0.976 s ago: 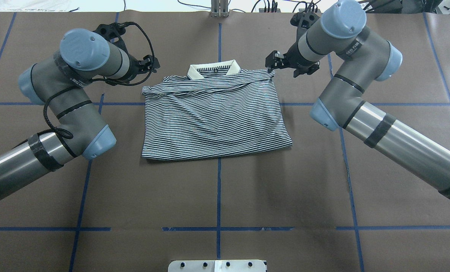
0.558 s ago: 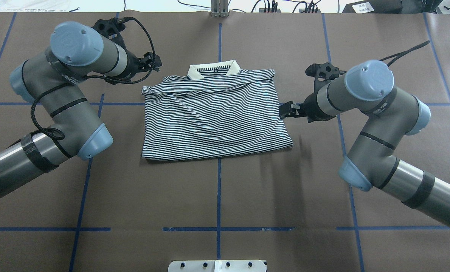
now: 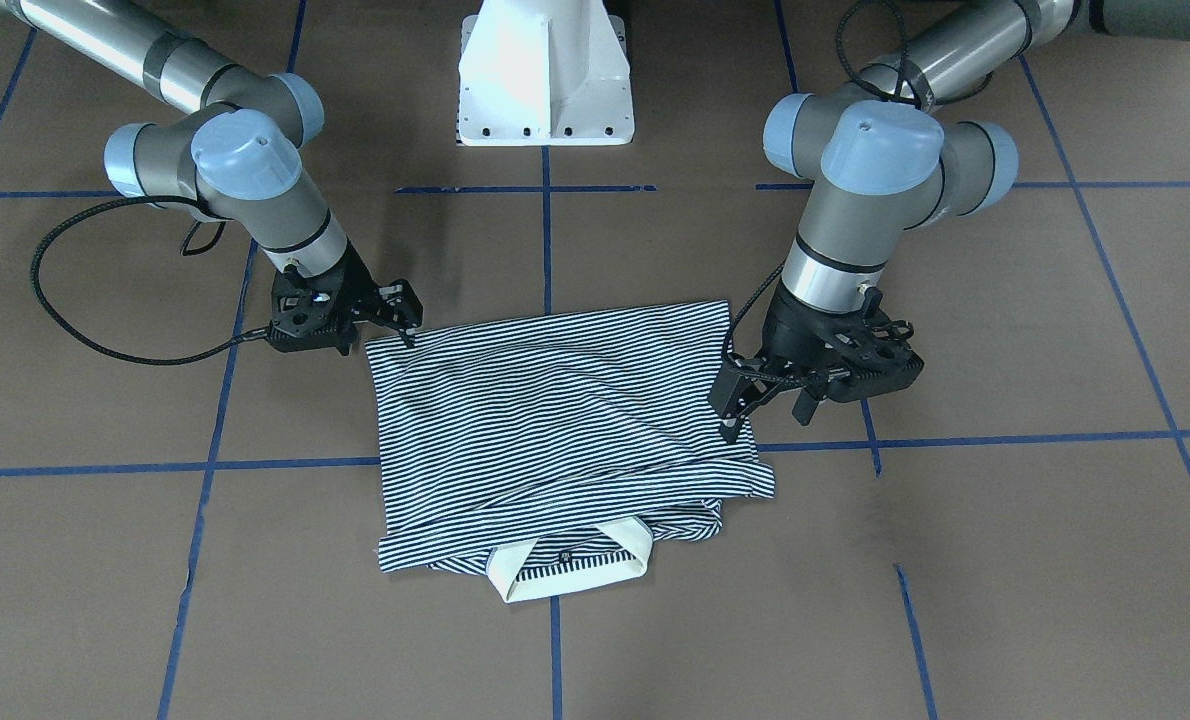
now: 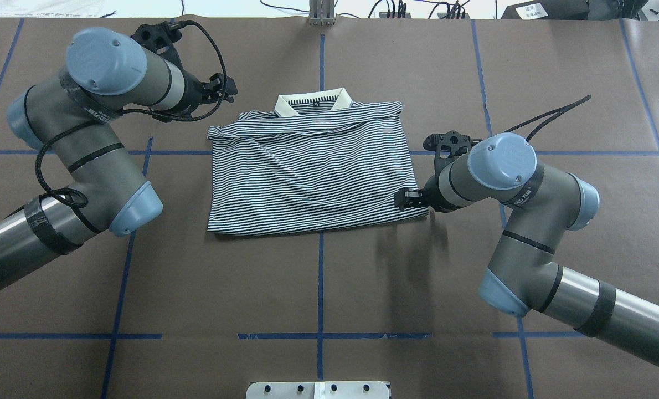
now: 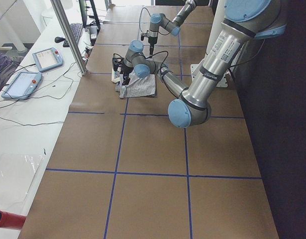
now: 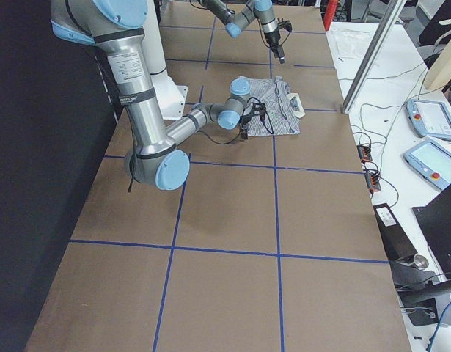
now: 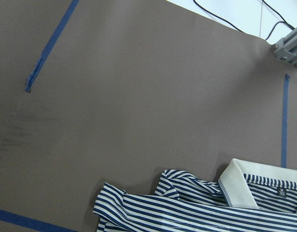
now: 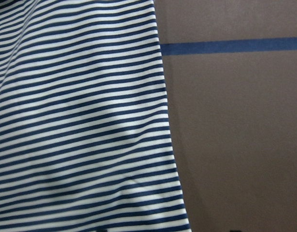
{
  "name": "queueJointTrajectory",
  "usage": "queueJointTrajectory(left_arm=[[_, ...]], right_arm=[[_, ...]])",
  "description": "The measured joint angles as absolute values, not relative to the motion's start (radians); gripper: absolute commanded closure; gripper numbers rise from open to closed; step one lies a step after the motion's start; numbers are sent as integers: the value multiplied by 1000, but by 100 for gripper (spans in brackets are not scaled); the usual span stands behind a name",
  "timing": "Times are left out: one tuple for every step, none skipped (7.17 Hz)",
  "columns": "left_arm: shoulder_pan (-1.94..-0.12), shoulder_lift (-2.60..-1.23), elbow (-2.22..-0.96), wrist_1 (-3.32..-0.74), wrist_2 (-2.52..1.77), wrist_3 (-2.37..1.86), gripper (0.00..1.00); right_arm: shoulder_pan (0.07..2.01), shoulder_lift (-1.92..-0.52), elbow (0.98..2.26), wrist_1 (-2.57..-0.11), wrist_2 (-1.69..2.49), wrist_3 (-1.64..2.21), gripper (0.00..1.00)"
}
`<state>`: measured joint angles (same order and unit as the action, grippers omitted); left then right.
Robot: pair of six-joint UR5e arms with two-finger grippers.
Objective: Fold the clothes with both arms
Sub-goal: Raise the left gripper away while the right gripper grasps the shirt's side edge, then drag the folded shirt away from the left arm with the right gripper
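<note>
The striped polo shirt (image 4: 313, 166) lies folded flat mid-table, its cream collar (image 4: 313, 102) at the far edge. My left gripper (image 4: 225, 91) is open and empty, beside the shirt's far-left corner and apart from it; it also shows in the front view (image 3: 745, 410). My right gripper (image 4: 402, 198) looks open at the shirt's near-right corner, close over the hem, and shows in the front view (image 3: 407, 320). The left wrist view shows the collar (image 7: 245, 183) and a sleeve fold. The right wrist view shows the shirt's (image 8: 80, 121) right edge; no fingers show there.
The table is covered in brown paper with blue tape lines (image 4: 320, 288). The white pedestal base (image 3: 545, 75) stands at the robot's side. A metal post (image 4: 321, 14) and cables are at the far edge. A white plate (image 4: 318, 389) sits at the near edge.
My right arm has swung from the shirt's far-right corner back along its right edge to the near-right corner. My left arm has shifted slightly away. The shirt has not moved.
</note>
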<state>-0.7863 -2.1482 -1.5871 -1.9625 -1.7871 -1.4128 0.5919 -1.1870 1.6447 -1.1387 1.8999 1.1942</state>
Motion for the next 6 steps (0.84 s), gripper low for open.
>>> queueJointTrajectory(left_arm=[[-787, -2148, -1587, -1962, -1787, -1413, 0], [-787, -2148, -1588, -1962, -1787, -1413, 0], [-786, -2148, -1588, -1962, -1787, -1413, 0], [-786, -2148, -1588, -1962, -1786, -1413, 0], [-786, -2148, -1588, -1962, -1786, -1413, 0], [-785, -2148, -1589, -1962, -1785, -1413, 0]], right_arm=[[591, -1182, 1634, -1140, 1898, 1187, 100], [591, -1180, 1629, -1141, 1899, 1182, 100], [591, -1180, 1627, -1142, 1901, 1179, 100], [591, -1181, 1628, -1143, 1905, 1176, 100], [591, -1185, 1633, -1144, 1909, 1174, 100], [592, -1197, 1649, -1144, 1911, 1174, 100]])
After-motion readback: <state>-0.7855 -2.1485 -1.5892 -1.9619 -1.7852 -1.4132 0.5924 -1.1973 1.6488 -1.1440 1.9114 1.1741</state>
